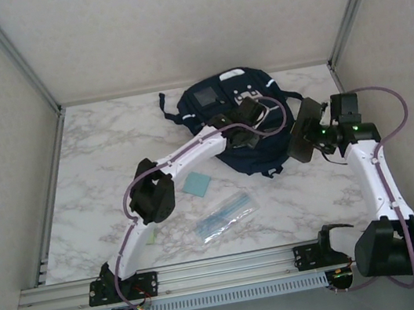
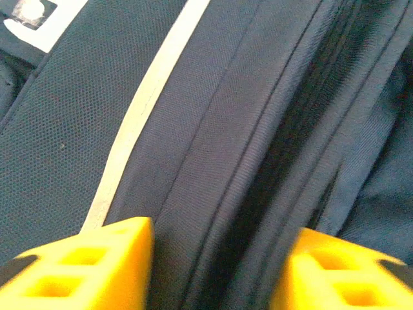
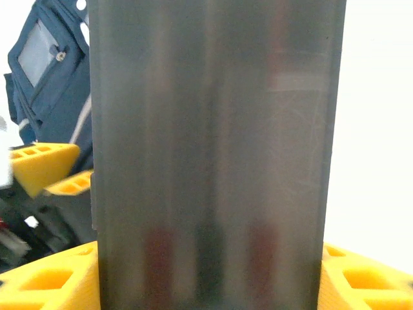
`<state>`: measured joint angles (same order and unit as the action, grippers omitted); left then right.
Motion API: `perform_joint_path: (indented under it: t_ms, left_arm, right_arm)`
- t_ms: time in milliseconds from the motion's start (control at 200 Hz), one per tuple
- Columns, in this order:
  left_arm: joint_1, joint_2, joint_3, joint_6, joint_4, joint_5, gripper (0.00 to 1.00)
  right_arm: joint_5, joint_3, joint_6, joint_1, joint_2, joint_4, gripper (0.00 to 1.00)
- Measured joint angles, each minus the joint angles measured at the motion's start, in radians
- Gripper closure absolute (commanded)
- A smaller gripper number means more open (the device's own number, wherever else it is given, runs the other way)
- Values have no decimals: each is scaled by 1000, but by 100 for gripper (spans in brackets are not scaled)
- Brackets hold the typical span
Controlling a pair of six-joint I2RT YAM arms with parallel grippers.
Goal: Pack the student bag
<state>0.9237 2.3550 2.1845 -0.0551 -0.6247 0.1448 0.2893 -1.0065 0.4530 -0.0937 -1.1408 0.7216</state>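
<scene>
Toward twelve o'clock on the tabletop (image 1: 109, 139), the left hand (image 2: 216, 261) straddled the student bag (image 1: 259, 158), its grip impossible to tell, and could slip, leaving the dark case (image 3: 213, 129) clamped in the right hand (image 3: 210, 278) no opening.

You have a white, grey-veined marble bench (image 1: 95, 154) with a clear plastic packet (image 1: 225, 215) lying toward its front; the long, thin things inside are too small to make out. Just behind and left of the packet lies a pale teal square (image 1: 196, 184). Farther left of the packet sits a small yellow-green slip (image 1: 151, 236). Behind and right of the packet you see a dark flat case (image 1: 305, 132), its grey face smooth and faintly glossy.
</scene>
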Motion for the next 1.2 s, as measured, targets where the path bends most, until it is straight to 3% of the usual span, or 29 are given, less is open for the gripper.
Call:
perform_joint_path:
  t_ms: [30,300,536,721,921,1201]
  left_arm:
    - [-2,0,11,6,-2,0,100]
    - [-44,11,109,69,-61,-60,100]
    - [-103,11,175,170,-93,-164,100]
    - [-117,16,223,189,-122,-189,100]
    - [-117,18,240,190,-137,-190,100]
    - [-128,18,269,191,-137,-191,100]
  right_arm:
    - [1,3,0,0,-1,1,44]
    - [61,34,21,0,-14,-16,49]
    - [163,103,189,24,-69,-143,51]
    - [177,81,311,127,-215,-278,51]
    - [176,-66,420,206,-443,-387,52]
    - [149,-269,516,263,-654,-409,40]
